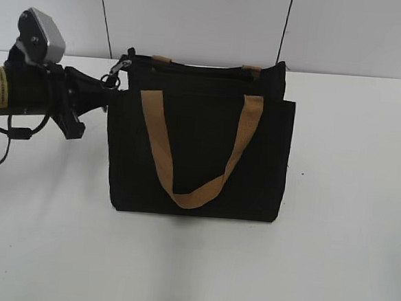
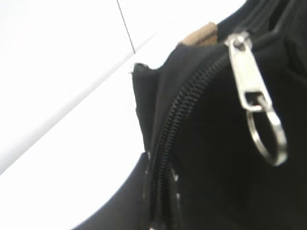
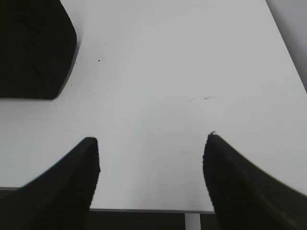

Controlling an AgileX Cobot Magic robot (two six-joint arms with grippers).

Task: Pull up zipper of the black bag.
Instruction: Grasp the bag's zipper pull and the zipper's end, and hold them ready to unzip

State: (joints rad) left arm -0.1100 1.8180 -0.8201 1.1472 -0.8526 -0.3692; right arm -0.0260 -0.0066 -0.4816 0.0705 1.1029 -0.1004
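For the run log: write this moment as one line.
left gripper: at silver metal zipper pull, grip unclear | boxy black fabric bag: upright | right gripper: open, above white table

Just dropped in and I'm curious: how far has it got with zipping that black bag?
Early days, it seems. The left arm has reached the bag's top left corner, where the zipper pull and its ring hang free in the left wrist view. The claw's fingertips show there, but whether they have a grip is unclear. The right claw waits open over the table. The pulling itself looks still to come.
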